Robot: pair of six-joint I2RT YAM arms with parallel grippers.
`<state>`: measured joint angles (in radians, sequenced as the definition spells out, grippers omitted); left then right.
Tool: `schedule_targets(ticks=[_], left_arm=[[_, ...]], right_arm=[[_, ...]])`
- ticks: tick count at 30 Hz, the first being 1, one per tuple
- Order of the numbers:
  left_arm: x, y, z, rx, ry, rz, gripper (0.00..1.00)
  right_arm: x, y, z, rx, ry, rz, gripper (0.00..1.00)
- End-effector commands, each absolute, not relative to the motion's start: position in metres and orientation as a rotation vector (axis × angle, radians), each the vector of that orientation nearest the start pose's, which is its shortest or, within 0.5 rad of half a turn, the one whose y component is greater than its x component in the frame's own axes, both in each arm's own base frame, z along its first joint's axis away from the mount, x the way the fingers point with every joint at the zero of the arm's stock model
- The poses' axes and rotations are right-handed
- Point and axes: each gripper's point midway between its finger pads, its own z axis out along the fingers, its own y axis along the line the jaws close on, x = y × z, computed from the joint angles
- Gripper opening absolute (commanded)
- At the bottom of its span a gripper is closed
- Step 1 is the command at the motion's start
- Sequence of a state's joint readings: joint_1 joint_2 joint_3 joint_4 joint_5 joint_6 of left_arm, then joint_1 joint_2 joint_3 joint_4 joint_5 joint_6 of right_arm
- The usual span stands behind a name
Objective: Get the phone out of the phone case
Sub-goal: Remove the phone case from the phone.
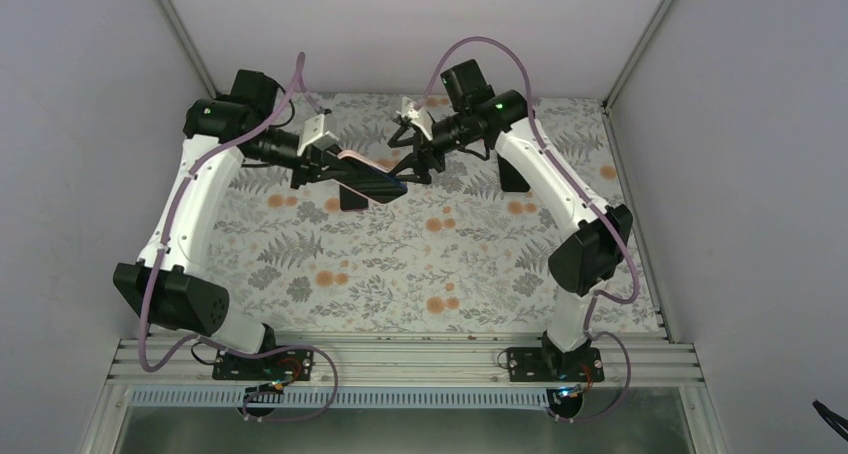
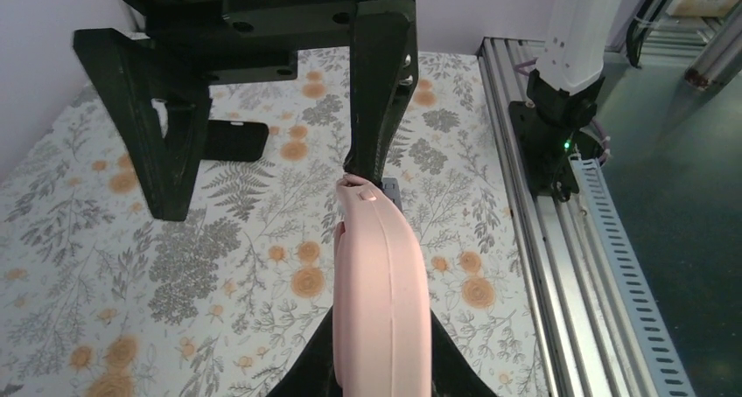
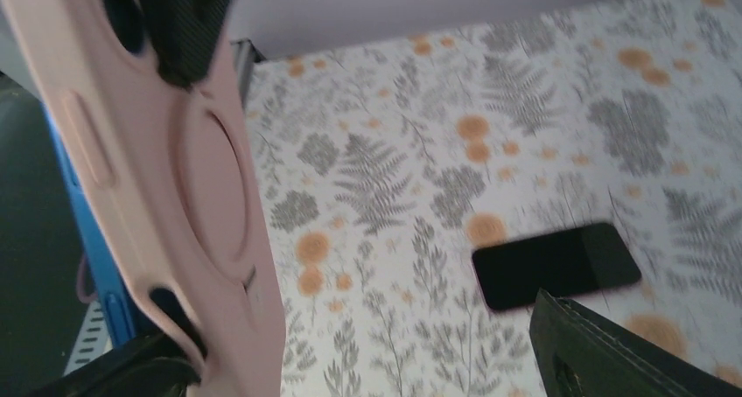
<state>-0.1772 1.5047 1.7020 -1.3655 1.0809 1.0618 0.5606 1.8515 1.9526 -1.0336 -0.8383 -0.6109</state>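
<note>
Nearest the camera in the overhead view runs the aluminium rail (image 1: 400,359) where both arm bases are bolted, and beyond it spreads the floral tablecloth (image 1: 400,274) with grey ferns and orange blooms. A second dark phone-shaped slab (image 3: 556,264) lies flat on the cloth beneath the raised work, apart from both arms and blocking nothing. Further back, both arms meet above the table's far half. The left gripper (image 1: 325,167) is clamped on one end of the pink phone case (image 2: 382,301), both fingers closed on it. The right gripper (image 1: 418,162) meets the opposite end, where the blue phone (image 1: 385,185) edge shows inside the case; its jaws are not yet clenched on it
</note>
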Motion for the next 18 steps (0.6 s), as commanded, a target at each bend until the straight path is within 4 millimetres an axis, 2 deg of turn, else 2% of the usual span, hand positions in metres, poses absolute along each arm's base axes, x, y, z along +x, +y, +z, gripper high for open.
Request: schedule_targets(ticks=[1, 4, 7, 11, 15, 18], left_arm=[[0.248, -0.208, 0.384, 1.446, 1.414, -1.044, 0.02], [0.255, -0.203, 0.390, 1.411, 1.414, -1.050, 0.02], [0.261, -0.198, 0.394, 1.387, 1.415, -1.043, 0.02], [0.264, -0.190, 0.411, 1.360, 1.385, -1.012, 0.02], [0.272, -0.184, 0.429, 1.335, 1.359, -0.967, 0.02], [0.280, -0.180, 0.436, 1.306, 1.369, -0.934, 0.02]], right_arm=[[0.256, 0.383, 0.352, -1.647, 1.396, 1.282, 0.91], [0.243, 0.389, 0.359, -1.667, 1.335, 1.290, 0.91], [0.237, 0.397, 0.357, -1.682, 1.325, 1.299, 0.90], [0.226, 0.408, 0.349, -1.728, 1.340, 1.347, 0.87], [0.218, 0.418, 0.351, -1.746, 1.343, 1.379, 0.86], [0.214, 0.425, 0.353, -1.756, 1.347, 1.396, 0.81]])
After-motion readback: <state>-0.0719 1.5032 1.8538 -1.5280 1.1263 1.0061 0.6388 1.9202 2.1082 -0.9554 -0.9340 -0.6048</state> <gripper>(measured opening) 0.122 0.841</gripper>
